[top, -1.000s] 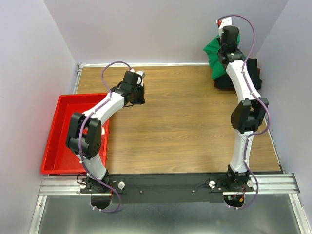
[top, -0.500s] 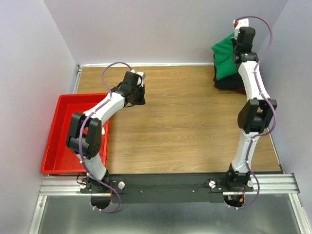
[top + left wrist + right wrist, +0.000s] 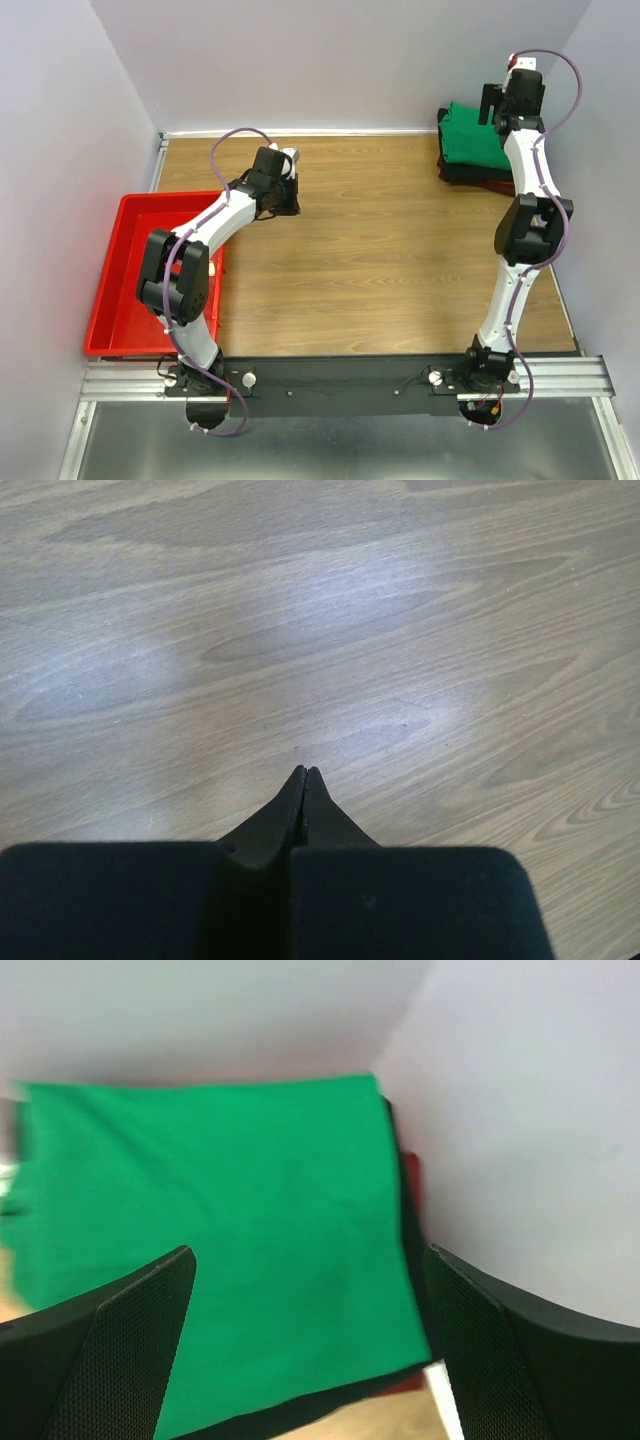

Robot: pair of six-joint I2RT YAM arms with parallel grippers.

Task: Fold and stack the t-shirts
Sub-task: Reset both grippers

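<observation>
The right fingers point(image 3: 130, 1330) stand wide apart, holding nothing, above the green t-shirt point(image 3: 220, 1210). It lies folded flat on top of the black t-shirt point(image 3: 462, 172) and the dark red t-shirt point(image 3: 410, 1175) (a stack in the far right corner of the surface point(image 3: 380, 250)). The left fingers point(image 3: 285, 820) are pressed together, empty, low over bare wood, near the red tray point(image 3: 125, 300).

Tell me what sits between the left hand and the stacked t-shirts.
Nothing: in the top view only bare wooden table runs from the left hand to the t-shirts.
</observation>
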